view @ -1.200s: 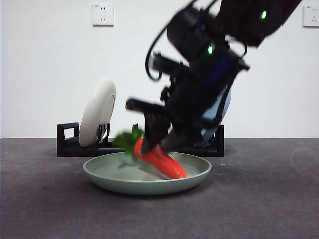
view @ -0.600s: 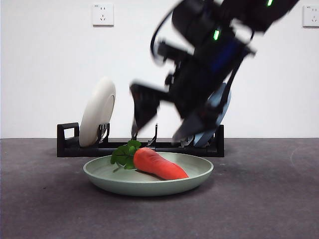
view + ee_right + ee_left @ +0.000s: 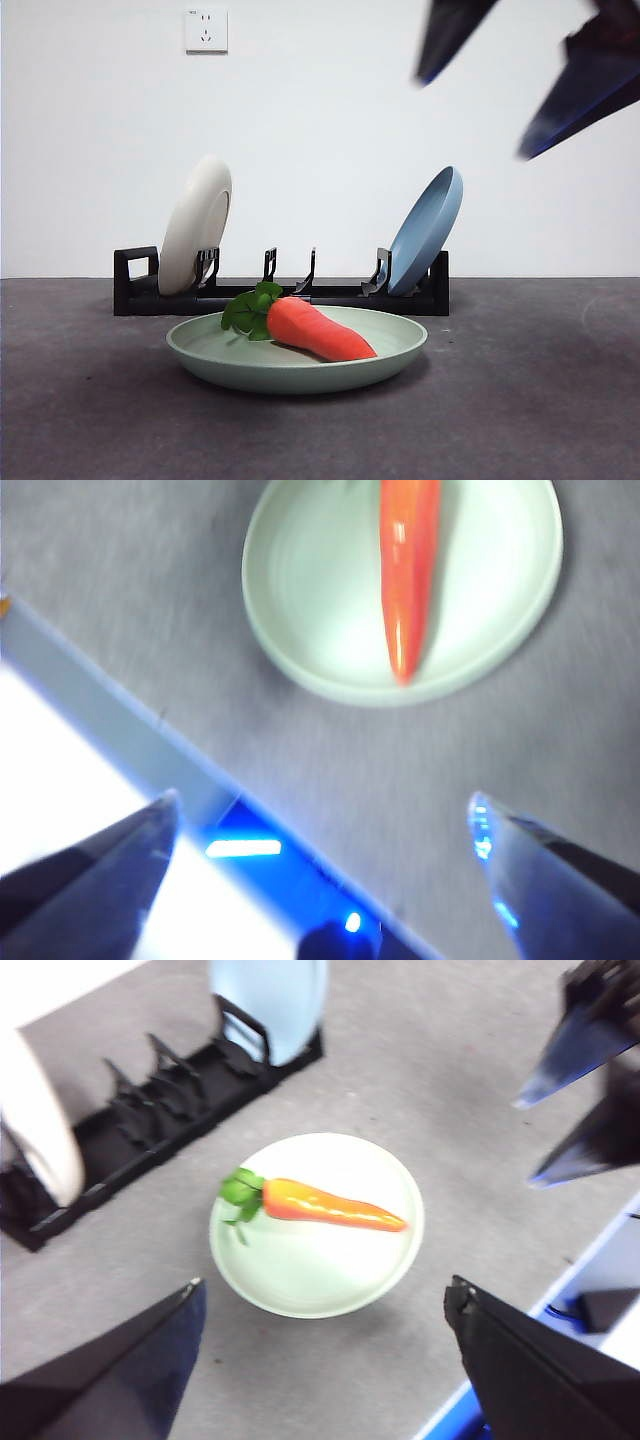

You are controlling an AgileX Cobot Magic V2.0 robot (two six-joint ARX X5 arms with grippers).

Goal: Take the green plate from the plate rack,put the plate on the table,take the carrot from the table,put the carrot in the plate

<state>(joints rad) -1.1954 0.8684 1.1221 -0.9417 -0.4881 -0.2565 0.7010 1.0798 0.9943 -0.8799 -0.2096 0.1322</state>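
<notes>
Dark grey mottled table [image 3: 540,400], matte, running back to a plain white wall [image 3: 320,120]. 2 white wall sockets [image 3: 206,30] high on that wall.

Black plate rack [image 3: 280,295] along the back of the table, square loop at its end beside the cream-white plate [image 3: 196,225]. That plate upright in the slots, leaning slightly. Blue plate [image 3: 427,230] upright at the opposite end, also leaning. Slot prongs between the 2 plates bare.

Green plate [image 3: 296,362] flat on the table, just in front of the rack, apart from it. Carrot [image 3: 318,328] lying inside the green plate, leafy top toward the cream-white plate's side, tapered tip toward the blue plate's side. Same layout in the left wrist view: carrot [image 3: 330,1205] across the green plate [image 3: 316,1270], rack [image 3: 160,1110] beyond.

Right gripper [image 3: 525,70] high at the upper corner of the front view, blurred, jaws spread wide apart, nothing between them; well clear of plate and carrot. Right wrist view: green plate [image 3: 330,610] and carrot [image 3: 407,570] far below the parted jaws, table edge also in sight.

Left gripper [image 3: 325,1335] raised over the table, jaws wide apart, holding nothing; right gripper's 2 jaw tips visible at the edge of that view.

Nothing standing between either gripper and the plate.
</notes>
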